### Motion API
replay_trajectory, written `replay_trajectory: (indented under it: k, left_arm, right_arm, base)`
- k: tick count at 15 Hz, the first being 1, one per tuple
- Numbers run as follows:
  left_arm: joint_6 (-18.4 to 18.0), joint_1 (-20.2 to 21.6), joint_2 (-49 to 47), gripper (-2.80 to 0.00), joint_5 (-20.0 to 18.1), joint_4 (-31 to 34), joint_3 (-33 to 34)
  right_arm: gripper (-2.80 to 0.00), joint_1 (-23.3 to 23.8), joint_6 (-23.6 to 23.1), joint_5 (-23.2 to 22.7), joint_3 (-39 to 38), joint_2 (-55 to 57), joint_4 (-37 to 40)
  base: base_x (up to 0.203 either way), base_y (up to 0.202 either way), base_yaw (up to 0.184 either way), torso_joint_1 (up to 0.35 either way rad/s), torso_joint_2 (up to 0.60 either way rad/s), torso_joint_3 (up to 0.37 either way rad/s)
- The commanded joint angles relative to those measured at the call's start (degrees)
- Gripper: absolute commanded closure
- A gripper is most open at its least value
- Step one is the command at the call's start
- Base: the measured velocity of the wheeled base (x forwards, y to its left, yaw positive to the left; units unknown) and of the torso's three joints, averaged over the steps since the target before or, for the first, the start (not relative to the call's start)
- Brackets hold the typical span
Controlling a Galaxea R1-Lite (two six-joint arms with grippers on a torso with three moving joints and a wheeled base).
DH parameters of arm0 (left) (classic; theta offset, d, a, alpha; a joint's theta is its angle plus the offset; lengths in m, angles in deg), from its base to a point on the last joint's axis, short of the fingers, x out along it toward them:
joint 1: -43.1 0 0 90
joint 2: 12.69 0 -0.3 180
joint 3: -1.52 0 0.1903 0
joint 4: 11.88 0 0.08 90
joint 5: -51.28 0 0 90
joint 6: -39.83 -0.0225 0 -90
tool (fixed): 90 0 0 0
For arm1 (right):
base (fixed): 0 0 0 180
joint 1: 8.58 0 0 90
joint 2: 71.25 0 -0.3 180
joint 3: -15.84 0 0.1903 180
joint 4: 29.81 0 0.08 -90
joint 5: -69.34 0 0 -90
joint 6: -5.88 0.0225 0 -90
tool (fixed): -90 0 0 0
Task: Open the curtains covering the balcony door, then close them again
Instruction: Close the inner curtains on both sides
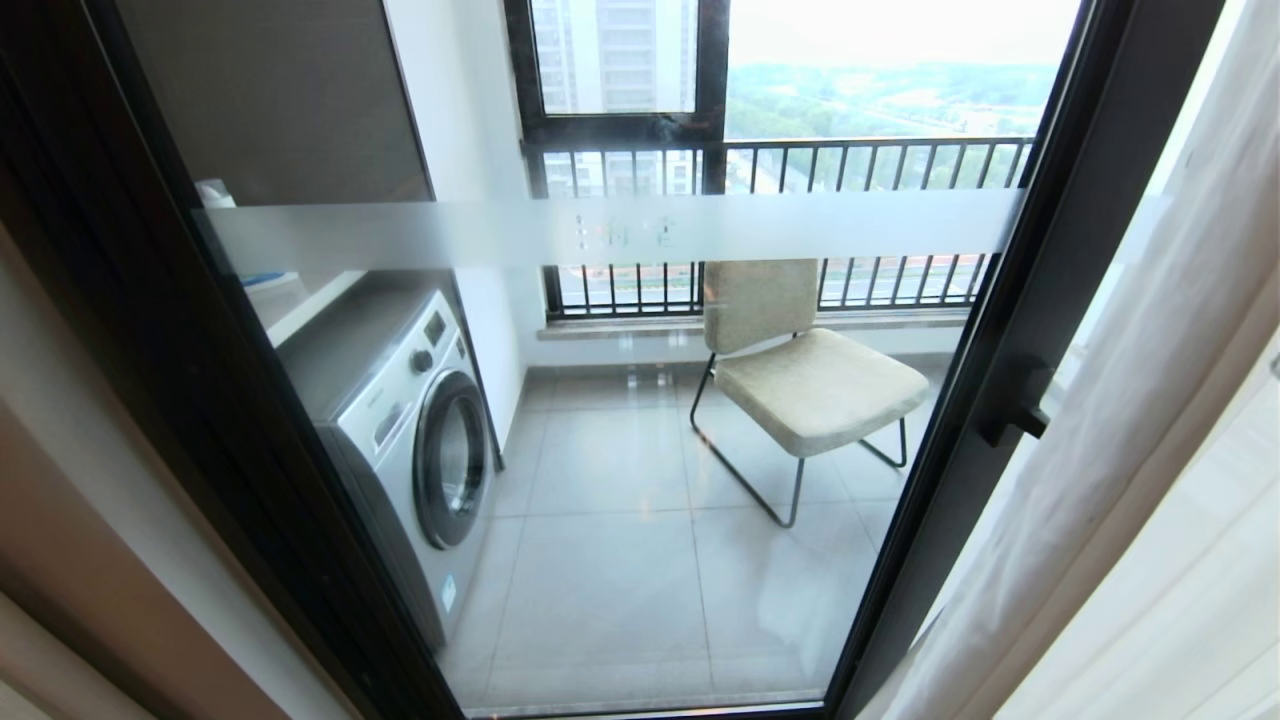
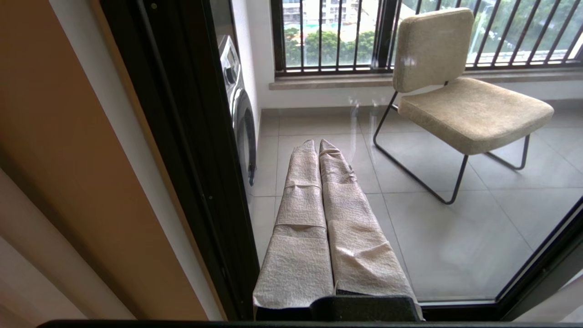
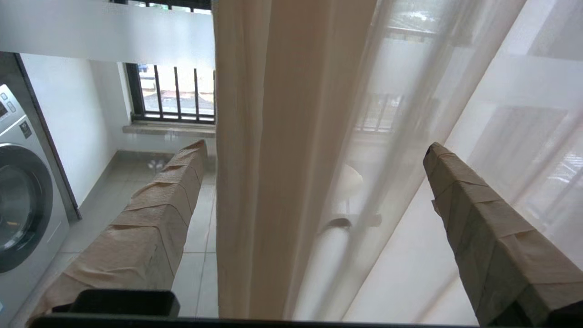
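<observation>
The balcony door (image 1: 620, 560) fills the head view: clear glass in a black frame, with a frosted band (image 1: 620, 228) and a black handle (image 1: 1018, 408). It stands uncovered. The curtains (image 1: 1130, 430) hang gathered at its right edge, sheer white with a beige fold. My right gripper (image 3: 315, 150) is open wide. The beige curtain fold (image 3: 255, 159) and the sheer layer (image 3: 410, 114) hang between its paper-wrapped fingers (image 3: 173, 191), and no contact shows. My left gripper (image 2: 315, 143) is shut on nothing, low before the glass near the door's left frame. Neither arm shows in the head view.
Behind the glass stand a washing machine (image 1: 400, 420) at the left, a beige chair (image 1: 800, 370) on black legs, and a black-framed window with railing bars (image 1: 800, 160). A beige wall (image 1: 80, 480) adjoins the door frame on the left.
</observation>
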Motion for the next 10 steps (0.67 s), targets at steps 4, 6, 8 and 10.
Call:
replay_trajectory:
  k: [4,6,8,10]
  left_arm:
    - [0.0,0.1,0.0,0.0,0.0,0.0,0.0]
    - [0.0,0.1,0.0,0.0,0.0,0.0,0.0]
    - [0.0,0.1,0.0,0.0,0.0,0.0,0.0]
    - [0.0,0.1,0.0,0.0,0.0,0.0,0.0]
  right_arm:
    - [0.0,1.2,2.2,0.2,-2.4,-1.8,0.8]
    - [0.0,1.2,2.3,0.4,-5.6,-2.7,0.4]
    - [0.0,1.4,2.2,0.6,-10.8,-3.6,-1.2]
    - [0.0,2.0,2.0,0.3,-19.3,-4.9,-3.1]
  base:
    - [0.0,0.0,0.0,0.0,0.0,0.0]
    - [0.0,0.0,0.0,0.0,0.0,0.0]
    - [0.0,0.0,0.0,0.0,0.0,0.0]
    - [0.0,0.0,0.0,0.0,0.0,0.0]
